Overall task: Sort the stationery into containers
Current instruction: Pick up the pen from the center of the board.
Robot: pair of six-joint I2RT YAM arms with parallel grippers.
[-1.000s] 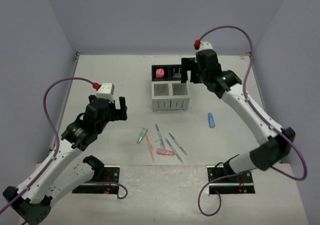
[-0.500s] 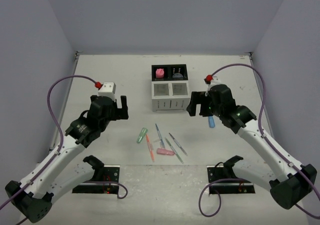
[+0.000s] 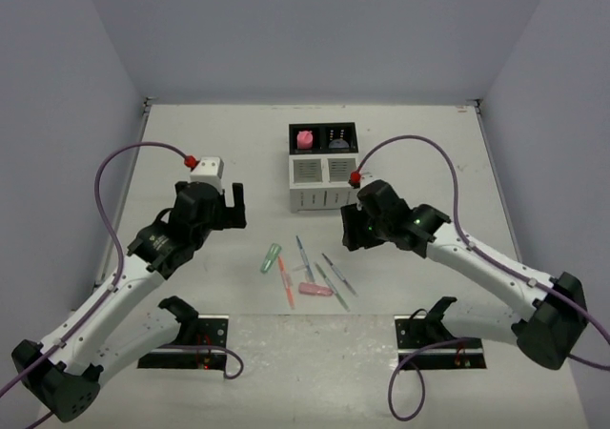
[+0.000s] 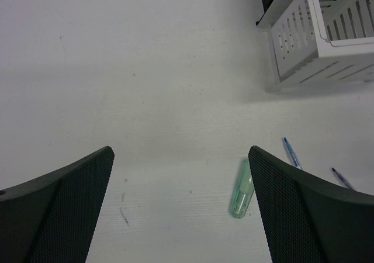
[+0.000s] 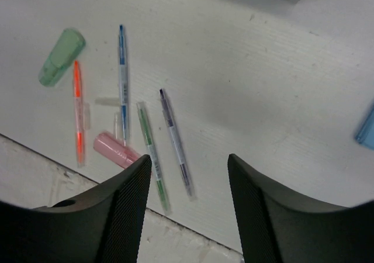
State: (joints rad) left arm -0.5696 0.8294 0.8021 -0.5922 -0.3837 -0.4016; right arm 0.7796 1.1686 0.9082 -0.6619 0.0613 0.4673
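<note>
Four pens [image 5: 173,134] near right gripper [image 5: 188,158], untouched

the organizer [image 3: 324,183] stands upright toward the back of the bench [image 3: 210,133], two white slotted bins in front, two black bins behind; a pink eraser [image 3: 305,140] sits in the left black bin. nearer, lying flat in a loose group: a green marker [image 5: 61,57], an orange pen [image 5: 78,114], a blue pen [image 5: 123,70], a pink marker [image 5: 118,149], a green pen [image 5: 152,155] and a dark pen [image 5: 175,140]; a blue marker [image 5: 367,128] lies well apart on their right.

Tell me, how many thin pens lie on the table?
4, clustered together: orange pen leftmost, blue pen beside it, then green pen, then purple pen rightmost.
</note>
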